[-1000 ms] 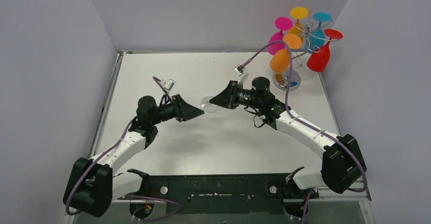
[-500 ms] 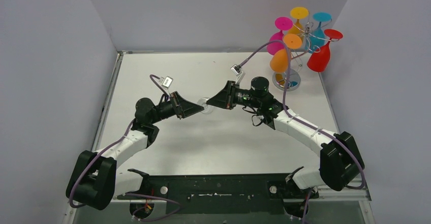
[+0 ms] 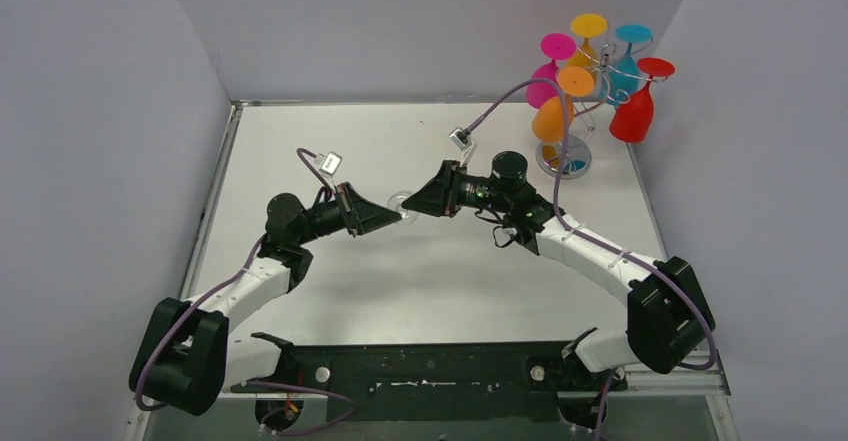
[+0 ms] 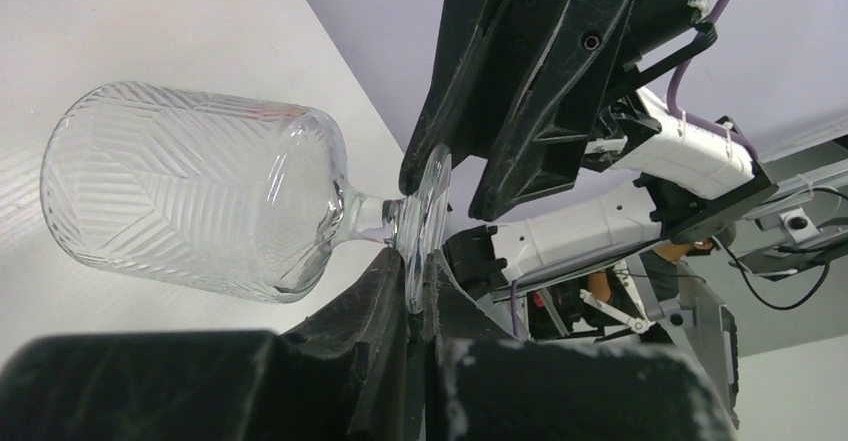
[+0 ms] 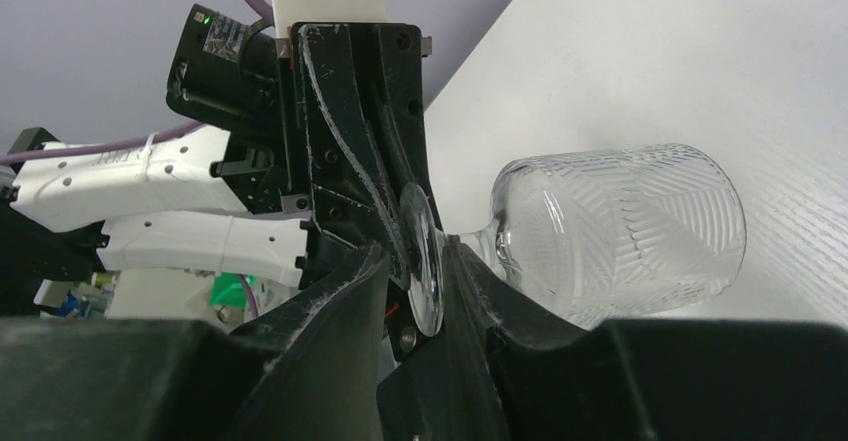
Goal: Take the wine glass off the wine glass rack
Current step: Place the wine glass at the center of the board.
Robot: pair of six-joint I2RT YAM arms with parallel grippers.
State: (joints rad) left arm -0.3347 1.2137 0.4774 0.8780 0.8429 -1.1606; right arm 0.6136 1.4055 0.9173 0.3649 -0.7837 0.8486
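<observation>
A clear cut-pattern wine glass (image 3: 401, 203) hangs upside down above the table's middle, between my two grippers and off the wine glass rack (image 3: 562, 160). Its bowl (image 4: 190, 191) points down, and my left gripper (image 4: 412, 266) is shut on the rim of its round foot (image 4: 428, 196). From the opposite side my right gripper (image 5: 420, 256) straddles the same foot (image 5: 422, 261); its jaws stand slightly apart, with a gap on one side of the disc. In the top view the left gripper (image 3: 396, 218) and right gripper (image 3: 410, 207) meet tip to tip.
The silver wire rack stands at the table's far right corner. Hanging from it are coloured glasses: magenta (image 3: 545, 83), orange (image 3: 551, 118), red (image 3: 630, 111), blue (image 3: 627, 61) and yellow (image 3: 588, 29). Grey walls close in the left, back and right sides.
My left gripper moved in and shut on the glass's foot. My right gripper, shut on that foot before, has loosened its jaws. My right arm and the glass drifted slightly left.
</observation>
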